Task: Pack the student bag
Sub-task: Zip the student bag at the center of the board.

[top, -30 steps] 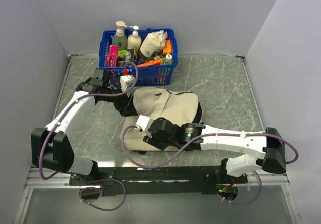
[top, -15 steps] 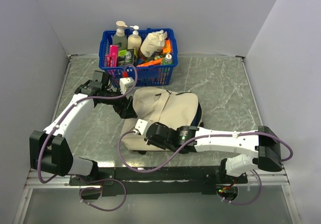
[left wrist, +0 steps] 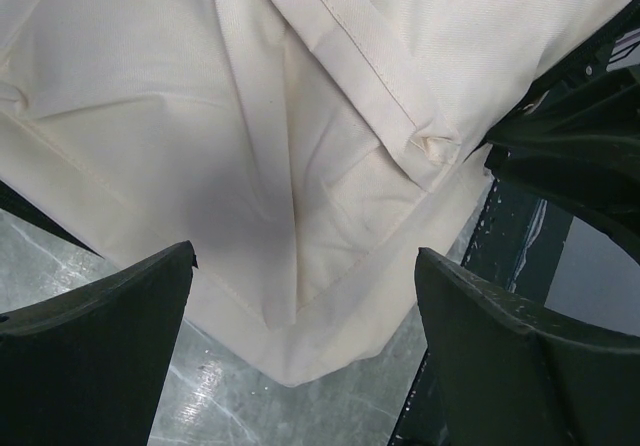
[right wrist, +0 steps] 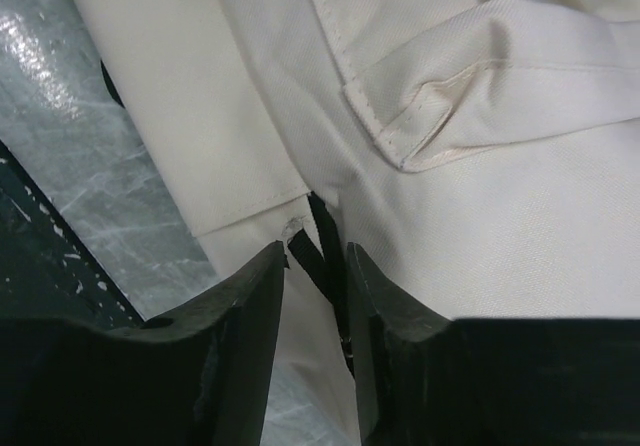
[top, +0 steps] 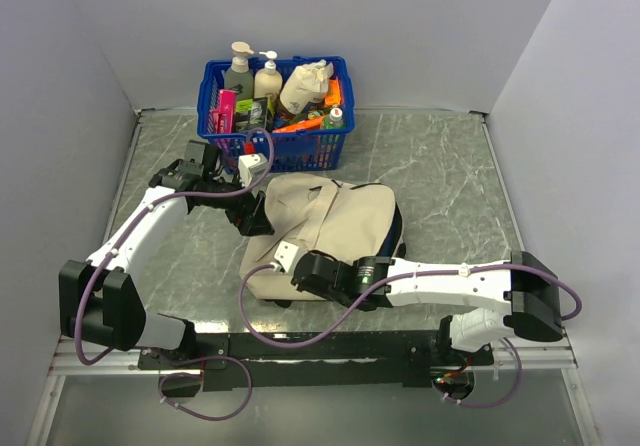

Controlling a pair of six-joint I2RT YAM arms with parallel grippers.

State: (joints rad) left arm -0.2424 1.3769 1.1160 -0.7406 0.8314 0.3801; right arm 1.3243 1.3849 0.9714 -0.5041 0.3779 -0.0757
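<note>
- Two hands are working the student bag (top: 335, 216). I can't see anything packed yet, so I'd call this the unzip/open step.
- The bag lies flat mid-tabletop (top: 440, 176), just in front of the blue basket (top: 300, 149) full of bottles and supplies. No open mouth is visible from overhead.
- Right hand (right wrist: 318, 251) is low at the bag's near-left edge, with its fingers narrowed to a slim gap.
- A black zipper pull (right wrist: 322, 228) runs up through that gap. I can't tell whether it's pinched or only straddled.
- Left hand (left wrist: 303, 261) is spread as wide as it goes and holds nothing. It hovers over the bag's far-left corner, with cream fabric and a stitched strap end between its fingers.
- Next move, my read:
  - The right hand needs a firm pinch on the pull, then a draw along the zipper line, not up off it.
  - The left hand should drop and clamp the corner fabric to anchor the bag. Otherwise I'd expect the whole soft bag to slide with the pull.
- Watch for fabric bunching into the zipper track, and for the thin pull slipping out of a partial pinch.
</note>
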